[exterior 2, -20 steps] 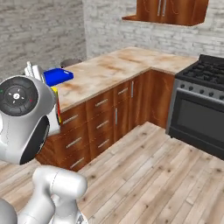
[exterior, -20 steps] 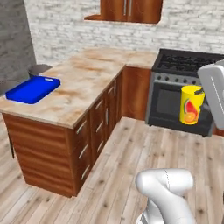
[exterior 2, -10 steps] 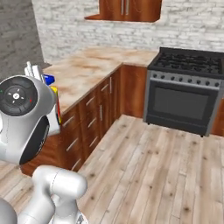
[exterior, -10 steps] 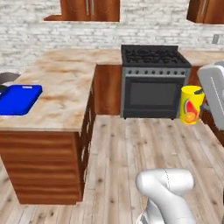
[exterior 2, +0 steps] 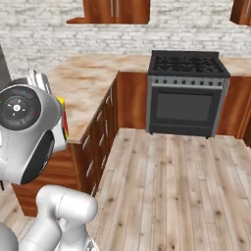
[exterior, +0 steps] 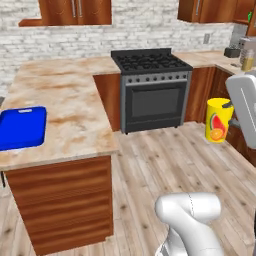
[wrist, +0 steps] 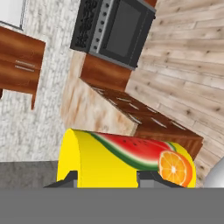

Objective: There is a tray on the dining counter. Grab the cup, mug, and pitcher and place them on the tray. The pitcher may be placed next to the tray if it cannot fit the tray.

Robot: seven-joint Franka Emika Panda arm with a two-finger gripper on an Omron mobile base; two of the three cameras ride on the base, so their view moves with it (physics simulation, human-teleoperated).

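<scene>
Cup's up in the air

Tool [wrist: 105,177] pinching the yellow cup [exterior: 218,120]; blue tray [exterior: 21,127] sits well off on the counter [exterior: 70,105].

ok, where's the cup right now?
The cup is held in the gripper at the right edge of the left base view, above the wood floor beside the stove, well away from the tray.

arm [exterior: 192,220]: glossy white rounded shells, smooth and bulbous at the joints
joint cap [exterior 2: 18,108]: dark round disc with concentric rings and tiny coloured dots
hand [exterior: 244,105]: pale grey-white block, rounded corners
fingertips [wrist: 65,180]: small, dark, flat-topped
</scene>
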